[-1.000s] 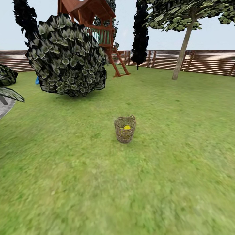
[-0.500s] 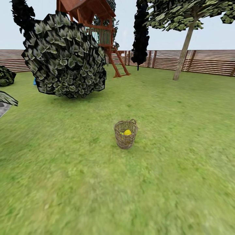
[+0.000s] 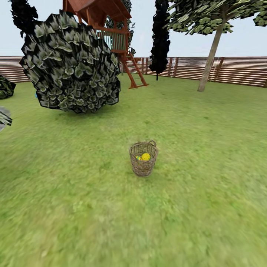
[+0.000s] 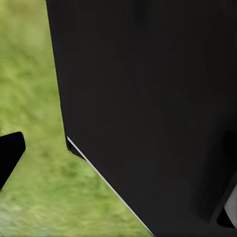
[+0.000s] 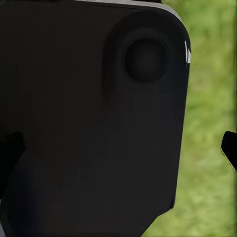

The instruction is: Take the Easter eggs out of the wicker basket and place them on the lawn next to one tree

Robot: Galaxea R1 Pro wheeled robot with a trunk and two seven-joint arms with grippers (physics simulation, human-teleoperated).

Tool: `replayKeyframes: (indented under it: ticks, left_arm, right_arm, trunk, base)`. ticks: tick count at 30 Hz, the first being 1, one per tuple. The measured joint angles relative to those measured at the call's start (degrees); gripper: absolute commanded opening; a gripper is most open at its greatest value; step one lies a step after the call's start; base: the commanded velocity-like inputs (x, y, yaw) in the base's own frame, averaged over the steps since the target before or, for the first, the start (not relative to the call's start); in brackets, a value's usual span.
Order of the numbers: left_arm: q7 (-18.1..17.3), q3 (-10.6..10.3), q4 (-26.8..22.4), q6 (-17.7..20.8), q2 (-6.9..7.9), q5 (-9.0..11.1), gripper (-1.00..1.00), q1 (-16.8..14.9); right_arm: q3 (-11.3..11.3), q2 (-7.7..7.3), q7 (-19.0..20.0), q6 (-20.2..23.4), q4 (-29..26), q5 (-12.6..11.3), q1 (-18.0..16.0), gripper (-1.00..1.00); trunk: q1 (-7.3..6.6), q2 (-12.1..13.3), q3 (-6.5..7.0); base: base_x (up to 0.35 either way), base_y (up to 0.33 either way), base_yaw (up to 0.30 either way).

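2 Easter eggs (image 3: 144, 157) at least show inside the wicker basket (image 3: 143, 167), which stands upright on the lawn (image 3: 74, 207), well apart from the tree (image 3: 208, 61) by the fence (image 3: 237, 70). Whether either arm's jaws are released or clenched cannot be told.

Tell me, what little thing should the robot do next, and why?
Probably roll a bit closer to the wicker basket. It stands on the lawn some way ahead, with yellow Easter eggs inside, and no arm reaches toward it in the head view, so it seems too far to grab from.
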Motion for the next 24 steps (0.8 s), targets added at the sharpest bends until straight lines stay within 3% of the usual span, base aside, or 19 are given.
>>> replayKeyframes:
  ticks: [11,24]
  left_arm:
    - [0.0,0.0,0.0,0.0,0.0,0.0,1.0,0.0]
    - [0.0,0.0,0.0,0.0,0.0,0.0,1.0,0.0]
  right_arm:
    - [0.0,-0.09,0.0,0.0,0.0,0.1,0.0,1.0]
    - [0.0,-0.09,0.0,0.0,0.0,0.0,0.0,1.0]
  trunk:
    - [0.0,0.0,0.0]
    - [0.0,0.0,0.0]
  base:
    - [0.34,0.0,-0.184]
    - [0.34,0.0,-0.014]
